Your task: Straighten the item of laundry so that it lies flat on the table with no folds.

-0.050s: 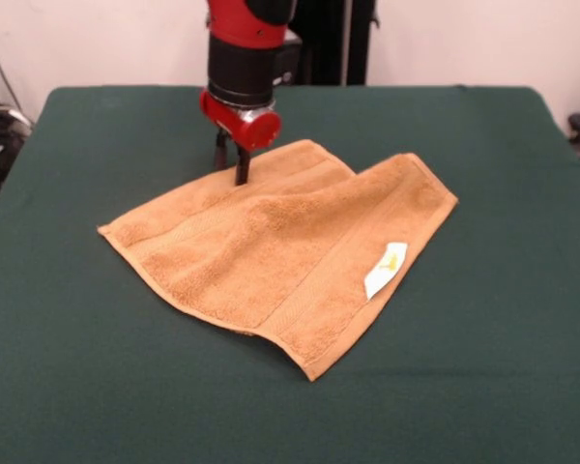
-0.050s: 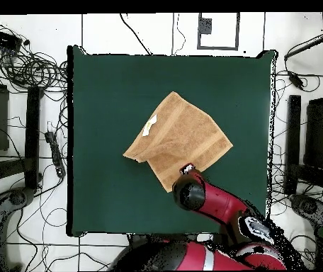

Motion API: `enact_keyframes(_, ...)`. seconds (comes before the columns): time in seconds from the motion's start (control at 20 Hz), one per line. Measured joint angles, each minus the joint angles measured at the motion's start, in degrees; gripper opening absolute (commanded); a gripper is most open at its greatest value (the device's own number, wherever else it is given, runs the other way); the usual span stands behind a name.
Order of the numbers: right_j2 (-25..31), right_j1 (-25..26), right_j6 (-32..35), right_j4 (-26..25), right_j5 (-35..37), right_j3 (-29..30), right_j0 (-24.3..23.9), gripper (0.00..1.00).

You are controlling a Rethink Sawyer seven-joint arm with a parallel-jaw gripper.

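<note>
Green-cloth surface [image 1: 522, 387] is bare at the near side; towel [image 1: 300, 242] sits roughly mid-surface, well apart from every edge. Nearest point is the towel's near corner, then the white label [image 1: 385, 269] on the right-hand border. Towel isn't flat: it is mostly spread in a single layer with a raised wrinkle across it, woven band running from the left corner up toward the far side, same layer continuing on the right. Overall it lies corner-on like a diamond, long axis on the left-right diagonal in the front view. Farthest back, the pincer [image 1: 231, 162] is down at the far edge of the towel, fingers narrow and close together, tips at the cloth; can't tell whether they've actually pinched any terry. Risks, as I judge it: if it has the full thickness, a pull drags the whole towel instead of smoothing the wrinkle; if it has only loops, the grip slips out; pulling along the wrinkle rather than across it likely just bunches the cloth.
</note>
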Motion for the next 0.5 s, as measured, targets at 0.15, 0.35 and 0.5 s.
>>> enact_keyframes(0.15, -0.3, 0.2, 0.0, 0.6, -1.1, 0.2, 0.4, 0.0)
enact_keyframes(0.35, -0.7, 0.3, 0.0, 1.5, -2.8, 0.8, 0.9, 0.0)
enact_keyframes(0.5, -0.8, 0.4, 0.0, 1.8, -3.4, 1.1, 1.0, 0.0)
